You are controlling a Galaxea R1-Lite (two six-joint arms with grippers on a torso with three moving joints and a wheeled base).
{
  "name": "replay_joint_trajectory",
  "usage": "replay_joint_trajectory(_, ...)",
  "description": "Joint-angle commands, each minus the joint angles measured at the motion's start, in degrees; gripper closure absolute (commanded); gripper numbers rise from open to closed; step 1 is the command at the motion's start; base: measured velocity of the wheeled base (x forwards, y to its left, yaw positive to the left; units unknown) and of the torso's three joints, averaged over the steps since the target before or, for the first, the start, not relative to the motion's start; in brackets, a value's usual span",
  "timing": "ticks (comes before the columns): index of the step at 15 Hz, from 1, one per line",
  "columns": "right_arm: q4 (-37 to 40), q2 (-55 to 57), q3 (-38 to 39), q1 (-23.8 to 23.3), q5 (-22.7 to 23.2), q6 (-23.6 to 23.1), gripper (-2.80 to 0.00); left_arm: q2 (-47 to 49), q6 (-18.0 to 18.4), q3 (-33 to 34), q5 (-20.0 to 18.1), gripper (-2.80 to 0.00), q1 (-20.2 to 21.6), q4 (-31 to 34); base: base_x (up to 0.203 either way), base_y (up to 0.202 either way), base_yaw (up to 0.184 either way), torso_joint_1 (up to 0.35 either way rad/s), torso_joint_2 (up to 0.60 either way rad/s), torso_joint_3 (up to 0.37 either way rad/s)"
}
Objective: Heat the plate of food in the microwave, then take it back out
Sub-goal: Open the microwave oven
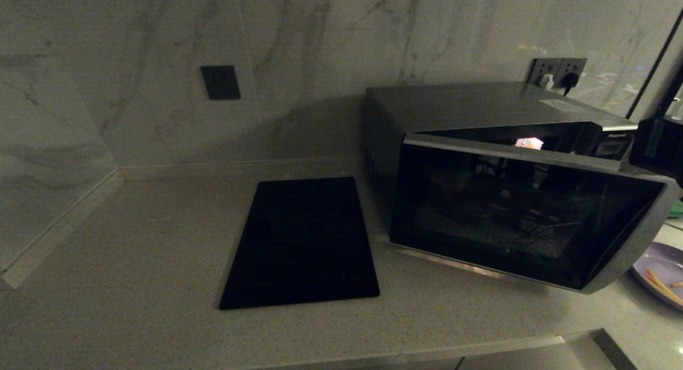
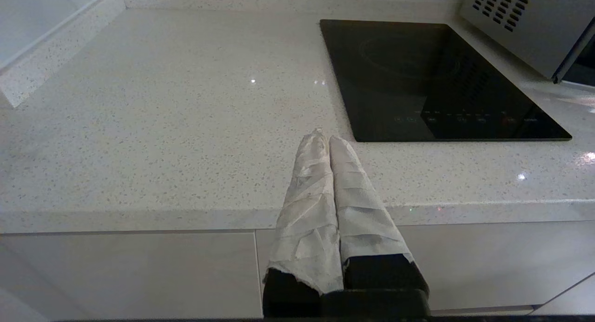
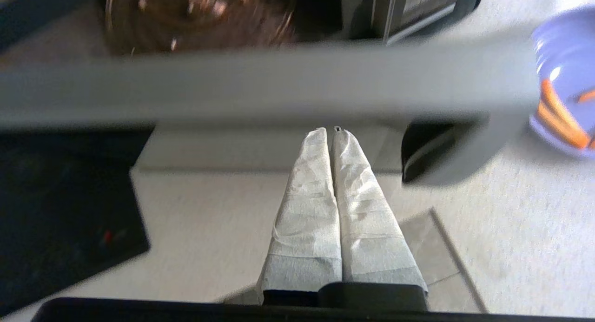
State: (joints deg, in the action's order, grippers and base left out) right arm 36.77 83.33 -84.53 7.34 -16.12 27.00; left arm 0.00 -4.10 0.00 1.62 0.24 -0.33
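Head view – microwave [image 1: 512, 199] door ajar, lavender plate [image 1: 659, 266] bearing orange sticks; right gripper [image 3: 329, 130] closed, empty.

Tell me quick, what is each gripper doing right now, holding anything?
Left gripper: shut, holding nothing, parked off the counter's front edge.
Right gripper: shut, holding nothing, above the open microwave door.
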Motion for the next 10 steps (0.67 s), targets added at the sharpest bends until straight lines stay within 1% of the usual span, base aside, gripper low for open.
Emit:
replay_joint_trajectory(1, -0.08, -3.0, 0.59, 0.89, 0.1, 0.49, 0.0, 0.09, -0.03, 0.0, 0.05, 0.0, 0.02, -0.02, 0.0, 0.0, 0.0, 0.0, 0.0, 0.0)
replay_joint_trajectory(2, -0.68, -2.75, -0.77, 0.66, -0.25, 0.33, 0.0, 0.09, -0.03, 0.0, 0.05, 0.0, 0.02, -0.02, 0.0, 0.0, 0.0, 0.0, 0.0, 0.0)
replay_joint_trajectory(3, -1.27, -1.78, -1.96, -0.47, -1.04, 0.21, 0.0, 0.09, -0.03, 0.0, 0.05, 0.0, 0.02, -0.02, 0.0, 0.0, 0.0, 0.0, 0.0, 0.0)
replay_joint_trajectory(5, -2.59, 1.99, -3.93, -3.32, -4.25, 0.2, 0.0, 0.09, -0.03, 0.0, 0.05, 0.0, 0.02, -0.02, 0.0, 0.0, 0.0, 0.0, 0.0, 0.0)
replay_joint_trajectory(7, -4.25, 5.58, -4.51, -5.53, -5.6, 0.03, 0.0, 0.09, -0.03, 0.0, 0.13, 0.0, 0.02, -0.02, 0.0, 0.0, 0.0, 0.0, 0.0, 0.0)
replay_joint_trajectory(9, -4.49, 8.26, -4.72, -6.2, -7.49, 0.15, 0.0, 0.09, -0.03, 0.0, 0.05, 0.0, 0.02, -0.02, 0.0, 0.0, 0.0, 0.0, 0.0, 0.0)
replay_joint_trajectory(10, -4.31, 8.8, -5.78, -6.21, -7.58, 0.18, 0.0, 0.09, -0.03, 0.0, 0.05, 0.0, 0.02, -0.02, 0.0, 0.0, 0.0, 0.0, 0.0, 0.0)
